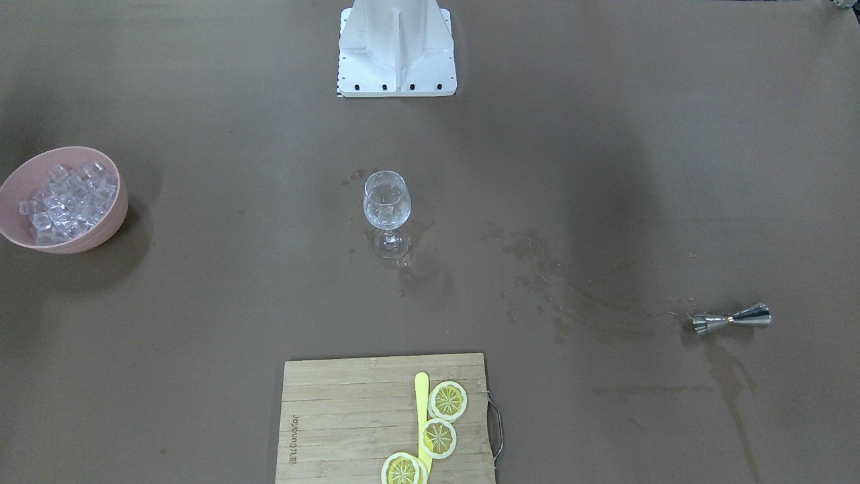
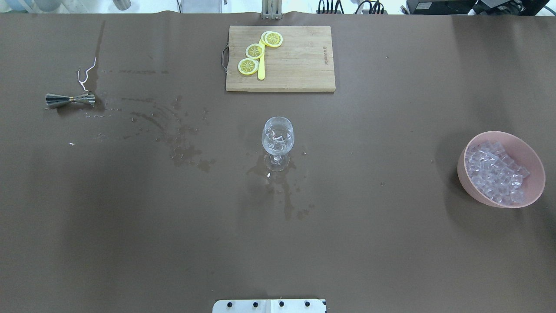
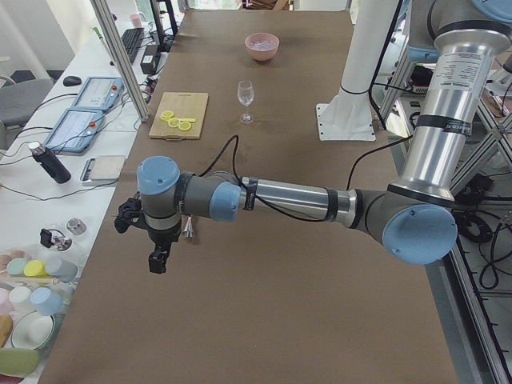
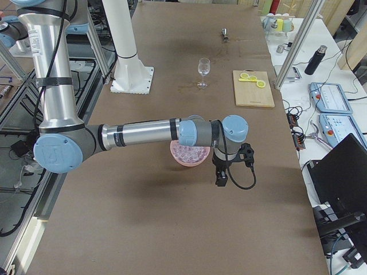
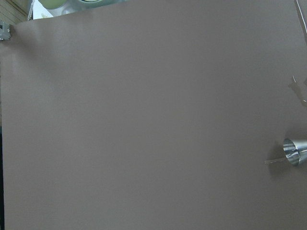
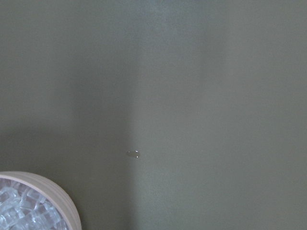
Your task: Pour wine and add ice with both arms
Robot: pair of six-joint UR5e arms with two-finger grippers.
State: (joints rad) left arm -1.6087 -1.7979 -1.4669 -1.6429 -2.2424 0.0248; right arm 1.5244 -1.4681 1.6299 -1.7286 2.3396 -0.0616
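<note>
A clear wine glass (image 1: 386, 202) (image 2: 277, 137) stands upright at the table's middle, with clear cube-like contents in its bowl. No wine is in view. The ice (image 2: 495, 171) (image 1: 67, 198) fills a pink bowl (image 2: 534, 174). My left arm's gripper (image 3: 158, 262) hangs over the table end by a steel jigger (image 3: 190, 229) (image 2: 70, 100) lying on its side. My right arm's gripper (image 4: 222, 180) hangs just beyond the pink bowl (image 4: 188, 161). Both show only in the side views, so I cannot tell whether they are open or shut. Nothing visible is held.
A wooden cutting board (image 2: 299, 65) holds three lemon slices (image 2: 255, 51) and a yellow knife at the operators' edge. Wet patches (image 2: 182, 148) spread between jigger and glass. The white base block (image 1: 396, 54) stands at the robot's side.
</note>
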